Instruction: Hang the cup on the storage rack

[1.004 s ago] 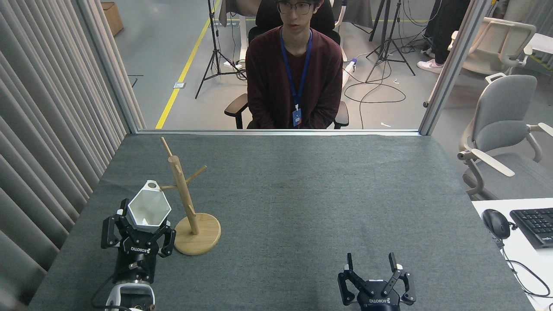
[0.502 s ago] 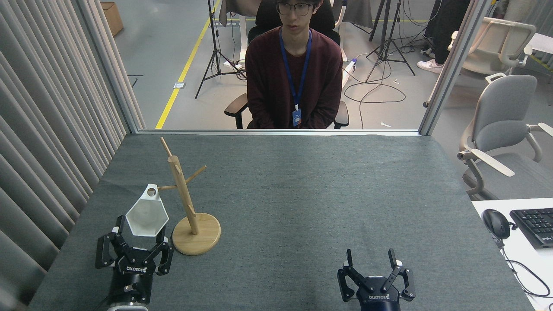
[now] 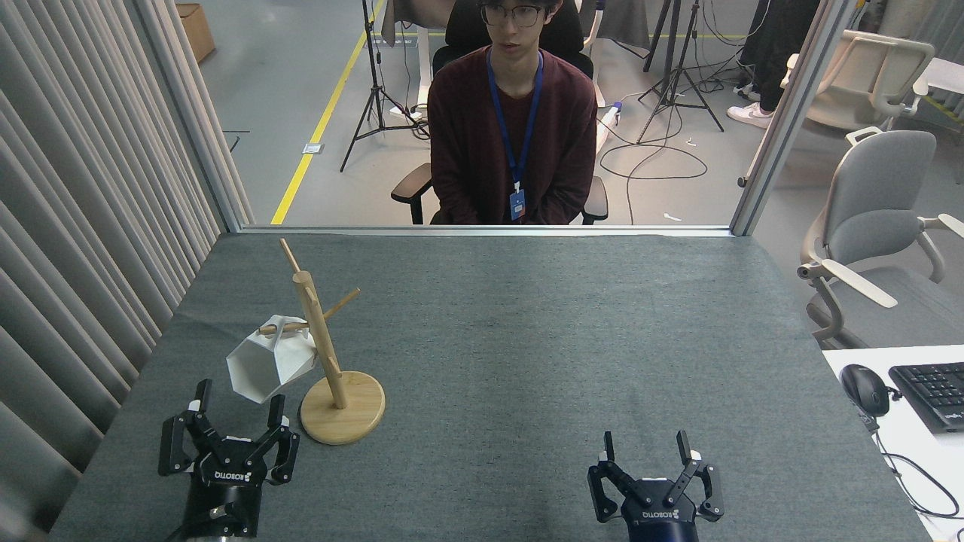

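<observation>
The white faceted cup (image 3: 271,363) hangs by its ring handle from a left-pointing peg of the wooden storage rack (image 3: 327,361), tilted with its mouth facing down-left. The rack stands upright on its round base at the left of the table. My left gripper (image 3: 237,403) is open just below and in front of the cup, its fingers apart from it. My right gripper (image 3: 645,446) is open near the table's front edge, right of centre, holding nothing.
The grey cloth-covered table (image 3: 527,339) stretches to a far edge where a person (image 3: 514,120) sits facing me. A slatted wall (image 3: 83,226) runs along the left. A mouse (image 3: 863,388) and keyboard (image 3: 930,391) lie on a white desk at right.
My left gripper let go of the cup and drew back toward me. The cup now hangs on the peg and has swung down. The right gripper barely moved.
</observation>
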